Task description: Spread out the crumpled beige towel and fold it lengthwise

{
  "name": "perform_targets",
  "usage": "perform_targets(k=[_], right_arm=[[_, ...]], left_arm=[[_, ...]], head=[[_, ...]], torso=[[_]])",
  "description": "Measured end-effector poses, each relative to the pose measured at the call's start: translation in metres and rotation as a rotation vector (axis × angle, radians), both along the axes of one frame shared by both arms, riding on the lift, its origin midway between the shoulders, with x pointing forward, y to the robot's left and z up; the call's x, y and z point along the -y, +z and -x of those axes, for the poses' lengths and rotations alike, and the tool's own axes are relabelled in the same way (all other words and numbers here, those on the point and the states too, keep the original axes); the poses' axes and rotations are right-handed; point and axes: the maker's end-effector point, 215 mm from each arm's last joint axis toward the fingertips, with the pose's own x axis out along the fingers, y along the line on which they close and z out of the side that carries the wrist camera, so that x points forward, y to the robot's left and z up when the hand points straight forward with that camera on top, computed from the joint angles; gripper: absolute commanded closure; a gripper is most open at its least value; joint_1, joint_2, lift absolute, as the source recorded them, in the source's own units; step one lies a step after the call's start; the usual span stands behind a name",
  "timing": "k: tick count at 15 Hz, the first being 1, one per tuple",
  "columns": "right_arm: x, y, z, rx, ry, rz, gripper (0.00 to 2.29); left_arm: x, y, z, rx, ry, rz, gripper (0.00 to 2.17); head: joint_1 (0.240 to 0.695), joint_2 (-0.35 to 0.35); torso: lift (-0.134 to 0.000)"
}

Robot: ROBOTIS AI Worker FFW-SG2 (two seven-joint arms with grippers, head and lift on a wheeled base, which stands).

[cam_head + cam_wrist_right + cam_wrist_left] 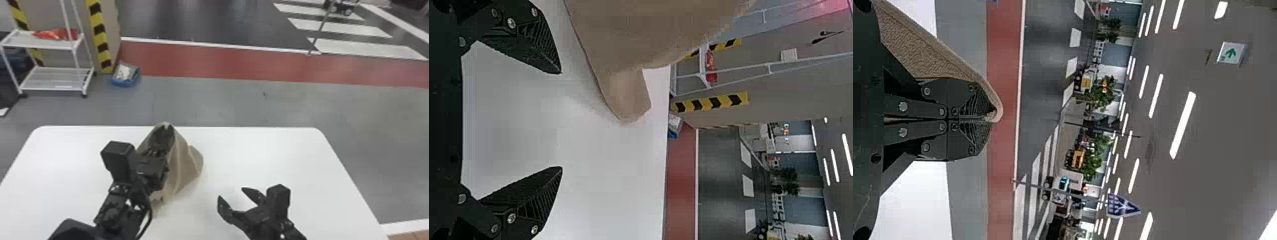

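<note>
Left arm (112,214) in from bottom edge, reaching farther forward; left gripper (166,130) fingers closed together, apparently near level. Right arm (267,227) nearer; right gripper (231,193) fingers spread wide, directed forward-left.

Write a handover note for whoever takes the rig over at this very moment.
Left gripper: shut on the towel's edge, raised over the table.
Right gripper: open and empty, above the table, to the right of the towel.
Beige towel: hangs from the left gripper in loose folds; whether its lower end touches the table, I can't tell.
Done: one edge is gripped and lifted.
Left: spread the towel out, probably with the right gripper taking another edge, then fold it lengthwise.
</note>
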Motion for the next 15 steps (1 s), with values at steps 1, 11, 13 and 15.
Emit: perform_targets(k=[1, 11, 13, 15], right_arm=[[-0.017, 0.001, 0.002, -0.001, 0.026, -0.015, 0.22], [-0.158, -0.003, 0.024, 0.021, 0.269, -0.080, 0.29], [-0.168, -0.002, 0.017, 0.067, 0.287, -0.078, 0.36], [-0.173, -0.001, 0.013, 0.087, 0.299, -0.068, 0.64]], left_arm=[[0.001, 0.003, 0.000, 0.000, -0.007, 0.018, 2.08], [0.015, 0.022, -0.001, 0.020, -0.044, 0.059, 2.08], [0.013, 0.029, 0.000, 0.032, -0.045, 0.064, 2.08], [0.010, 0.033, 0.002, 0.037, -0.043, 0.068, 2.08]], head=[[0.695, -0.143], [0.695, 0.009], [0.695, 0.021], [0.695, 0.029]], torso=[[0.000], [0.000], [0.000], [0.000]])
